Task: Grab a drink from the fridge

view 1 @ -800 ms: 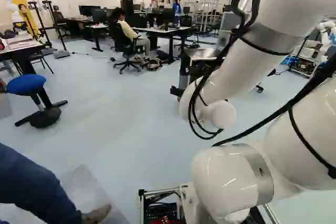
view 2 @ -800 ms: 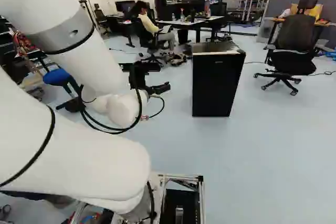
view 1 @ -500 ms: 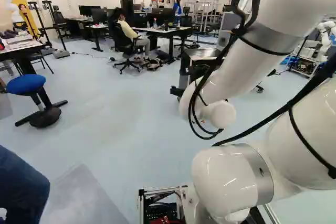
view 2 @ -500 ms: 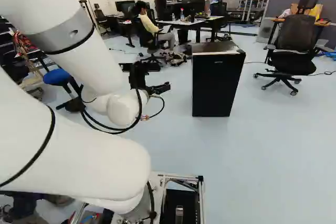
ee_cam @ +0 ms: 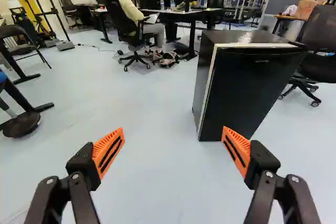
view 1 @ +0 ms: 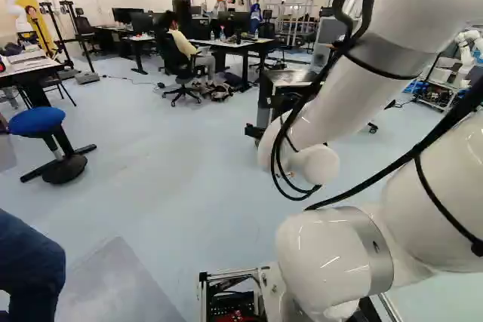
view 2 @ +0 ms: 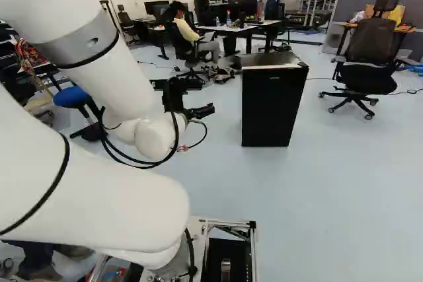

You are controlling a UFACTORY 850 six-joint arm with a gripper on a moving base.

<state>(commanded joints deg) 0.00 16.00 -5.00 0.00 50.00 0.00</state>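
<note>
A small black fridge (view 2: pixel 274 107) with a closed door stands on the floor ahead of the arm. The gripper (view 2: pixel 203 109) shows in the right base view left of the fridge, small and dark. In the wrist view the same gripper (ee_cam: pixel 173 132) stands open, its orange pads wide apart with only floor between them. The fridge (ee_cam: pixel 244 90) rises beyond the fingers, more on the side of one finger, and nothing touches it. In the left base view the arm hides most of the fridge (view 1: pixel 294 77). No drink is visible inside, as the door covers the interior.
A black office chair (view 2: pixel 370 51) stands beyond the fridge to the right. Desks (ee_cam: pixel 184 13) and a seated person are farther back. A blue stool (view 1: pixel 38 120) is at the far left of the left base view, and a person's leg (view 1: pixel 29 265) is close to the base there.
The person's leg beside the base has drawn back toward the left edge of the left base view. Arm, base and fridge show no visible shift.
</note>
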